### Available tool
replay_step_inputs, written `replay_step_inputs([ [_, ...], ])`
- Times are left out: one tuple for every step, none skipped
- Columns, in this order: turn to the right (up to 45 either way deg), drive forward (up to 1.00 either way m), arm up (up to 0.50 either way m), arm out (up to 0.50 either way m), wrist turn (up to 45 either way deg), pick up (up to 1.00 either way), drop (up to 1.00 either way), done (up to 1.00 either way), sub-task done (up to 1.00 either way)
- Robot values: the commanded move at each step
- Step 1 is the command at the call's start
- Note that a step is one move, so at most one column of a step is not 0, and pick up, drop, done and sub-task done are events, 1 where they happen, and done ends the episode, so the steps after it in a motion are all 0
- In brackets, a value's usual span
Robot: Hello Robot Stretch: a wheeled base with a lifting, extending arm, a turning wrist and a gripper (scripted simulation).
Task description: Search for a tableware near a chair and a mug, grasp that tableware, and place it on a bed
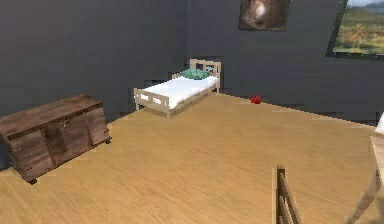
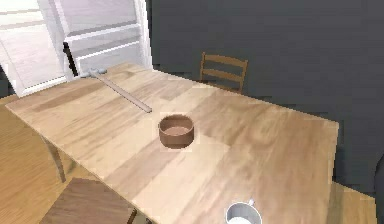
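Looking out to the arm side, you have a broad wooden table (image 2: pixel 262 135) running across the picture. The task's thing, a round brown bowl (image 2: pixel 176 130), stands upright near the table's middle, with bare wood all round it. From the bowl, a pale mug (image 2: pixel 241 213) sits at five o'clock, well apart from it and cut by the picture's bottom edge. A wooden chair (image 2: pixel 223 70) stands at one o'clock from the bowl, beyond the table's far edge and against the dark wall. A second chair (image 2: pixel 85 203) shows its seat at seven o'clock, at the table's near side. A long hammer with a grey head (image 2: pixel 126 93) lies flat on the table at eleven o'clock from the bowl, apart from it, and beyond it stand white panelled doors (image 2: pixel 85 35).

In the forward view, the bed (image 1: pixel 180 91) stands at twelve o'clock in the far corner, white-framed, with a green pillow (image 1: pixel 194 74) at its head. A small red thing (image 1: pixel 256 99) lies on the floor at three o'clock from the bed. A low wooden chest (image 1: pixel 55 131) stands at nine o'clock by the wall, and a framed picture (image 1: pixel 264 13) hangs at one o'clock. A wooden chair back (image 1: pixel 286 202) rises at five o'clock.

How the jaws stand, you cannot tell.
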Motion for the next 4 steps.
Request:
replay_step_inputs([
  [0.0,0.0,0.5,0.0,0.0,0.0,0.0,0.0,0.0],
  [0.0,0.0,0.36,0.0,0.0,0.0,0.0,0.0,0.0],
  [0.0,0.0,0.0,0.42,0.0,0.0,0.0,0.0,0.0],
  [0.0,0.0,0.0,0.0,45.0,0.0,0.0,0.0,0.0],
])
